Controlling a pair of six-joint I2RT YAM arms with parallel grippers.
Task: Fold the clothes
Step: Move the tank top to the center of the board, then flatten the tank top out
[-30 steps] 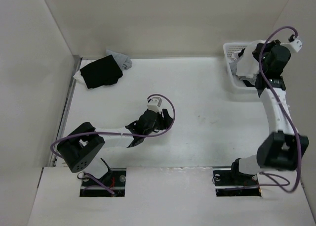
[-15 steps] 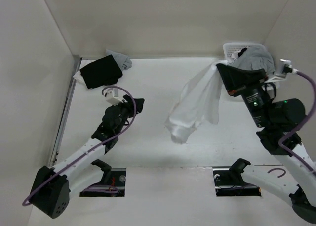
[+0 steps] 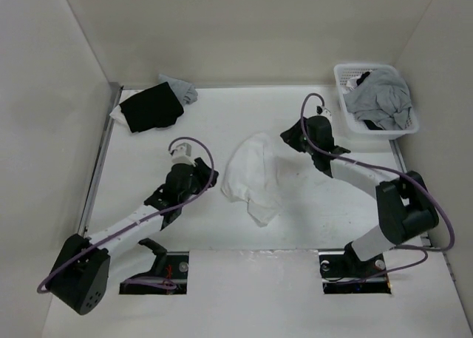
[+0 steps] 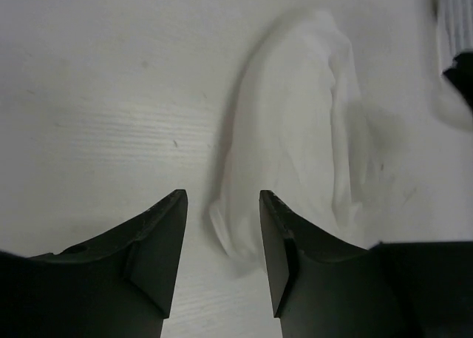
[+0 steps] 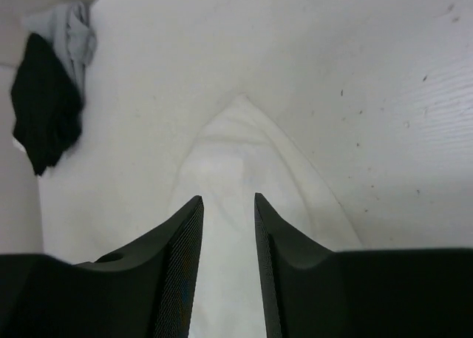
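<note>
Left gripper point(image 4: 222, 205): jaws apart, clamped on nothing, with a strip of counter point(image 4: 111, 94) and the near edge of the clothes point(image 4: 295, 131) showing through the gap. Low over the counter, pointed at the white heap, fingertips just short of its left edge. From above, reaching in from the left on a long outstretched arm, with a purple cable point(image 3: 194, 142) looped over the wrist.

Right gripper point(image 5: 228, 205): jaws likewise apart, the gap narrow, gripping nothing, with white fabric visible between and beyond the dark fingers point(image 5: 179, 257). Positioned at the upper right end of the clothes, aimed across them toward the far left corner. Touching the fabric or just above it: cannot tell.

Clothes: one white garment, not yet folded, crumpled in a loose elongated heap on the middle of the counter, between the two grippers. Broad at the far end, narrowing to a bunched end nearer the arm bases. Soft ridges and creases along its length.

Further out, at the far left corner: a black garment point(image 3: 151, 109) lying folded, with a grey cloth point(image 3: 181, 89) touching its far right side, both well apart from the clothes. At the far right corner: a white basket point(image 3: 341, 75) with a grey garment point(image 3: 380, 97) piled in it and draped over the rim, beyond the right arm.
</note>
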